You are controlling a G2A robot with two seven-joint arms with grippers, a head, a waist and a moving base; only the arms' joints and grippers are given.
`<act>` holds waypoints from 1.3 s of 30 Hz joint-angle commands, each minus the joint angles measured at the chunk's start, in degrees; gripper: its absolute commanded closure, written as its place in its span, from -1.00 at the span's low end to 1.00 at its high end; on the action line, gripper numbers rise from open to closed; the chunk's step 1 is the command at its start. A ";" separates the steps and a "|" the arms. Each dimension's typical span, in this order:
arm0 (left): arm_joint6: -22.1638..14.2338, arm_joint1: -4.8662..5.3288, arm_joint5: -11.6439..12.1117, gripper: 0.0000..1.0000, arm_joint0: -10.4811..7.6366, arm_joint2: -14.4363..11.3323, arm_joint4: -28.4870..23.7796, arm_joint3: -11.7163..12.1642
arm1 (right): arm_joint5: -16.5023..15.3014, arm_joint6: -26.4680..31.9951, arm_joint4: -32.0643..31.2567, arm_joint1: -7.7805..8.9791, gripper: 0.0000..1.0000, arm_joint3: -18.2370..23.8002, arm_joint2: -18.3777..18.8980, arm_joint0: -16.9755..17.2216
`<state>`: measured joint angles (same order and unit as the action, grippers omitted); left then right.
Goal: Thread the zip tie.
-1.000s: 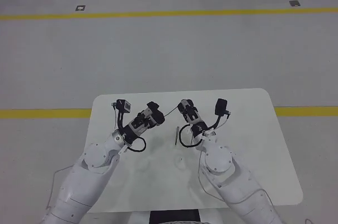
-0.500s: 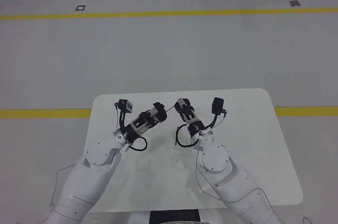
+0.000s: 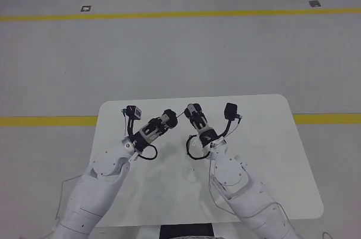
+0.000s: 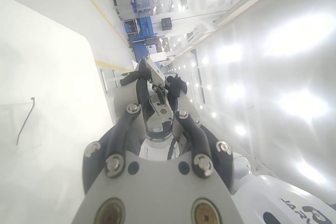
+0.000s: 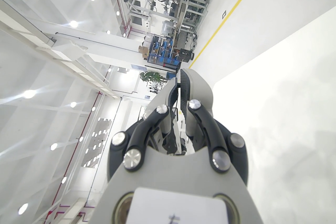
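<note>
Thin grey plastic zip tie [image 4: 25, 117] lies flat on the white rounded table [image 3: 276, 155] close to the arms, untouched. Farther out, the left gripper [image 3: 170, 116] and right gripper [image 3: 191, 110] hang tip to tip above the table. Both have fingers pressed together, each apparently pinching one end of a thin dark zip tie [image 3: 180, 113] that bridges the small gap. Ends look gripped and brought near. No loop visible, so the threading itself seems left to do.
</note>
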<state>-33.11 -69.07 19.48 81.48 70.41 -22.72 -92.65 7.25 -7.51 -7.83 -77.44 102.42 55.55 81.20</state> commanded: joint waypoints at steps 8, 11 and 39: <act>0.28 -0.80 0.00 0.70 -0.17 -0.11 1.08 0.51 | -0.88 0.71 -1.14 -0.30 1.00 0.20 0.39 0.71; 0.27 -1.07 0.00 0.70 -0.05 -0.40 1.26 0.43 | -1.05 0.68 -1.12 -0.46 1.00 0.11 0.51 0.78; 0.30 -2.96 0.00 0.80 0.38 0.07 3.43 -0.40 | -1.07 1.50 -4.69 -1.48 1.00 0.92 0.90 2.25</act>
<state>-32.71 -71.99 19.48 81.88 70.43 -19.36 -93.13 6.17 -6.05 -12.44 -78.90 103.30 56.45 83.38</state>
